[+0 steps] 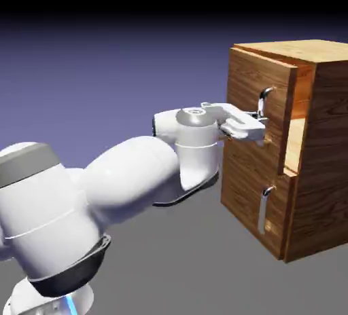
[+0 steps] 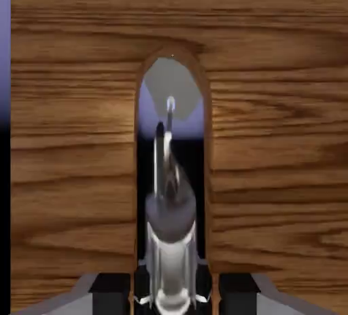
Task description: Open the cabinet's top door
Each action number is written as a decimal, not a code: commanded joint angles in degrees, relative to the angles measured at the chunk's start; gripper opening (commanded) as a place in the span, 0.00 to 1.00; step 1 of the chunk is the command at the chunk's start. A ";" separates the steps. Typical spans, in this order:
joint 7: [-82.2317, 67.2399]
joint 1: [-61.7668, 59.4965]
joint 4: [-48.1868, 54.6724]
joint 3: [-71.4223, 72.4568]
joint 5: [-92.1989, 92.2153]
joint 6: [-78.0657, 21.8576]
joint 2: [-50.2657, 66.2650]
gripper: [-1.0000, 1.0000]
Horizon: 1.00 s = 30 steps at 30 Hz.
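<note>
White arm (image 1: 122, 178) rises from the exterior view's lower left and reaches right. Tool (image 1: 257, 129) is level at the cabinet (image 1: 319, 151) front, clamped on the top door's silver bar handle (image 1: 264, 98). Top door (image 1: 255, 113) stands slightly out from the cabinet face. Lower panel (image 1: 248, 198) sits beneath, its handle (image 1: 264, 208) untouched. Hand view: handle (image 2: 168, 191) between the fingertips (image 2: 109, 290), wood grain filling the frame.

Plain blue-violet backdrop (image 1: 102, 69), darkening to black at top; grey table surface (image 1: 204, 259) below.
</note>
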 commanded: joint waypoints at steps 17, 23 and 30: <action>7.96 6.32 -13.96 20.66 25.29 -42.29 6.53 0.00; 14.68 15.66 -11.62 25.88 38.91 -57.07 14.37 0.00; 24.78 26.68 -3.65 27.47 56.34 -68.81 27.49 0.00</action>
